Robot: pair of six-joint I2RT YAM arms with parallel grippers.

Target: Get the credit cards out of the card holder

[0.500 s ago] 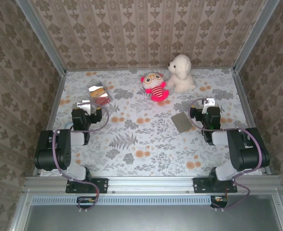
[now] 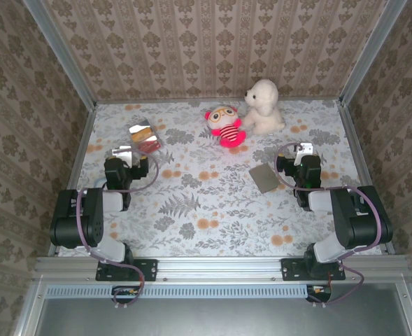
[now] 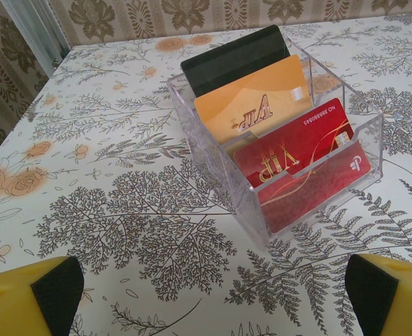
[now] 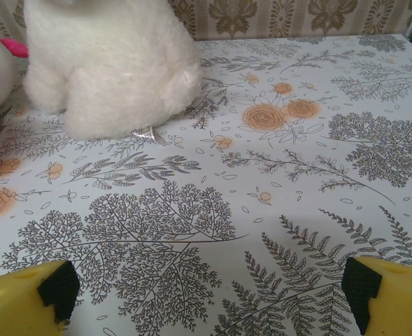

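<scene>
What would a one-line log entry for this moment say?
left gripper: open, empty | cards: upright in clear box, ahead of left gripper | right gripper: open, empty, facing white plush toy

White plush dog (image 4: pixel 108 63), floral table (image 4: pixel 275 210), jaws wide

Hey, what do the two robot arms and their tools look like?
The left arm and right arm have black joint housings, pale grey links and looping purplish cables. The left tool and right tool have yellow fingers with black pads.
</scene>
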